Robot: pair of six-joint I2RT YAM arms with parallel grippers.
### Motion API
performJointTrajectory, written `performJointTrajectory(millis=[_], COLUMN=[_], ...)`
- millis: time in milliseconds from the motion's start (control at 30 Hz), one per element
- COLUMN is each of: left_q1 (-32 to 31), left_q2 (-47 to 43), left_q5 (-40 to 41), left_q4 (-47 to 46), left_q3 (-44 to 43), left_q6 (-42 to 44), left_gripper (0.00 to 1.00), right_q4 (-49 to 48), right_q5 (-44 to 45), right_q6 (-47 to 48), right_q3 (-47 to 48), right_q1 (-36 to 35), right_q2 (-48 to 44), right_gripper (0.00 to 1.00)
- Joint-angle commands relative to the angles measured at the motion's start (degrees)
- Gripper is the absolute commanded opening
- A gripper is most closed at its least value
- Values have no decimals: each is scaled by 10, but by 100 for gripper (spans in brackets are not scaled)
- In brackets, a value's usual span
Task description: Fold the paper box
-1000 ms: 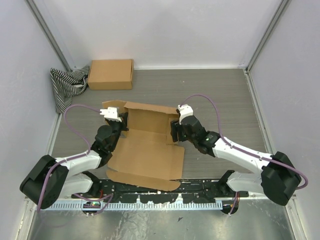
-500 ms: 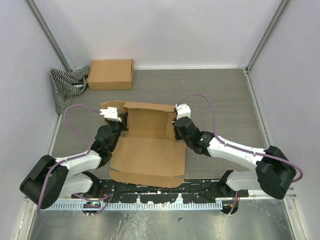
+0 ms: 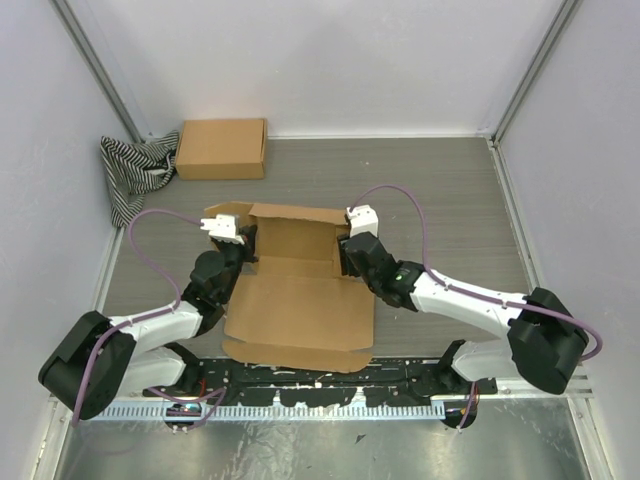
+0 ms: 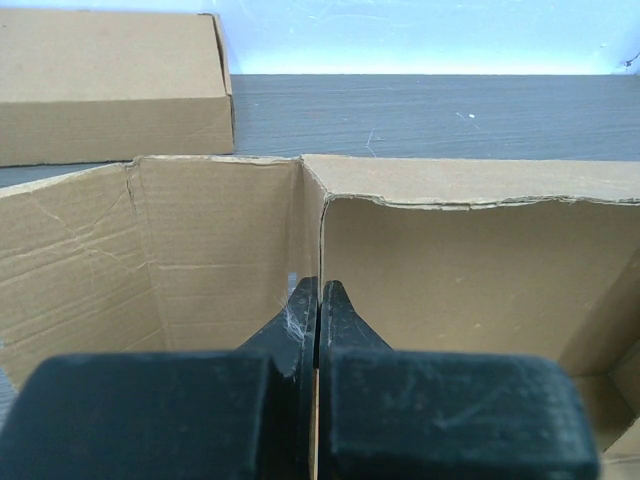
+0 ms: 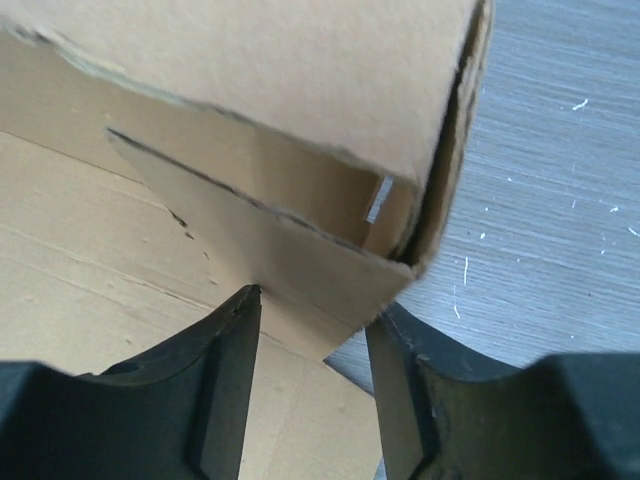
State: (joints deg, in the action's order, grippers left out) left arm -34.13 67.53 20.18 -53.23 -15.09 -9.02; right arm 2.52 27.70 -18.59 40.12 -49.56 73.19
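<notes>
The left arm and right arm share one build: smooth white links joined by black joint housings, each with a bulky rounded black shoulder at its root. A purple cable loops loosely beside each arm from shoulder to wrist. A small white block, possibly a camera housing, caps each wrist. The left gripper and right gripper carry matte black fingers, broad at the base and tapering to wedge tips, faintly scuffed and dusty
</notes>
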Motion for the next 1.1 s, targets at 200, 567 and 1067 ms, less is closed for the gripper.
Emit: performJointTrajectory(millis=[200,567,1067], left_q1=[-4,-9,-6], left_q2=[-11,-23,-216], left_q5=[-5,16,168], left_q4=[-9,19,304], left_q3=[8,0,-98], left_q6=[5,11,-61], left_gripper=[0,1,72], right_q4=[-49,76,114], right_q5=[3,183,234], right_q6=[39,-115,-57], right_q3=[50,108,99], right_q1=[-4,-11,32], right_q2=[50,138,69], right_gripper=[53,1,1])
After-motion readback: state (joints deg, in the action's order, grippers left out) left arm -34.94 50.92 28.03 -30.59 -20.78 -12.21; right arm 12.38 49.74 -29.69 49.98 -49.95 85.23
